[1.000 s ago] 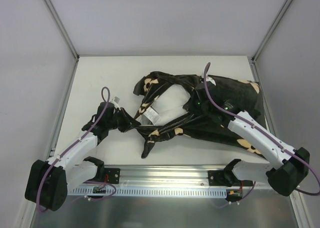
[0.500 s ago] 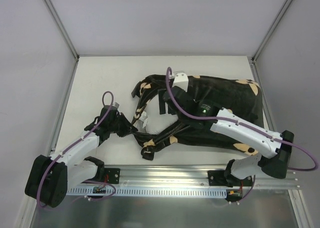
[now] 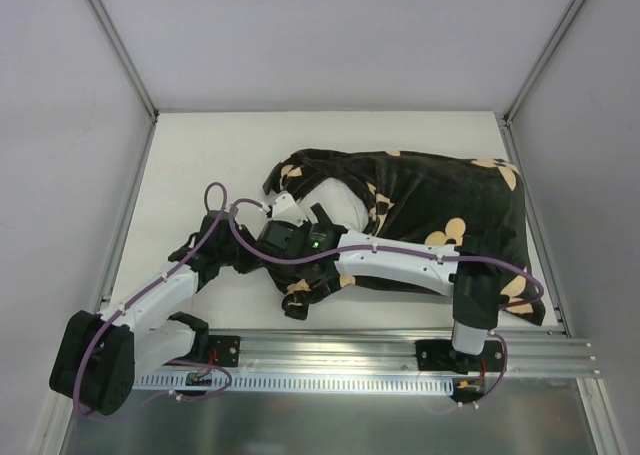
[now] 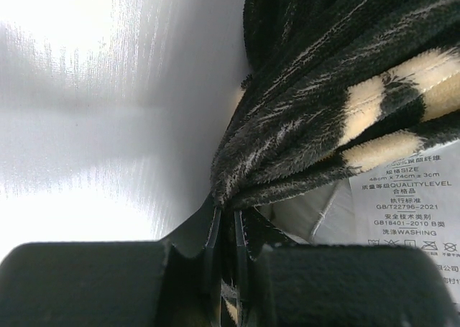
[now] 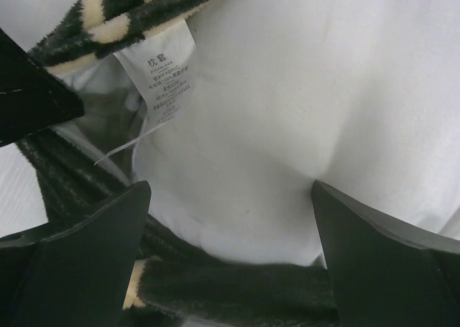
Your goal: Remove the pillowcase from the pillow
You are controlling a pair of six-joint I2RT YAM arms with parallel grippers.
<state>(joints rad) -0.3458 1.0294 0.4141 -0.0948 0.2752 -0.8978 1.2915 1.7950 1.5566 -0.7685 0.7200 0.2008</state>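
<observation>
Left tool (image 4: 226,223) pinching pillowcase (image 3: 430,195) hem just left of pillow (image 5: 302,75); right tool (image 5: 226,190) spread at pillow's bared left end, rest sheathed. Bite deep into stuffing, anchor, then draw hem away.

Pillowcase (image 3: 430,190): fuzzy plush cloth, black w/ tan. Pillow (image 5: 287,126): smooth matt white cloth. Label (image 4: 410,205): thin, slight sheen. Worktop (image 3: 210,155): smooth, matt white.

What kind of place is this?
Probably a robotics lab workcell, not a bedroom: a white table enclosed by plain grey panels, with an aluminium rail at its near edge.
</observation>
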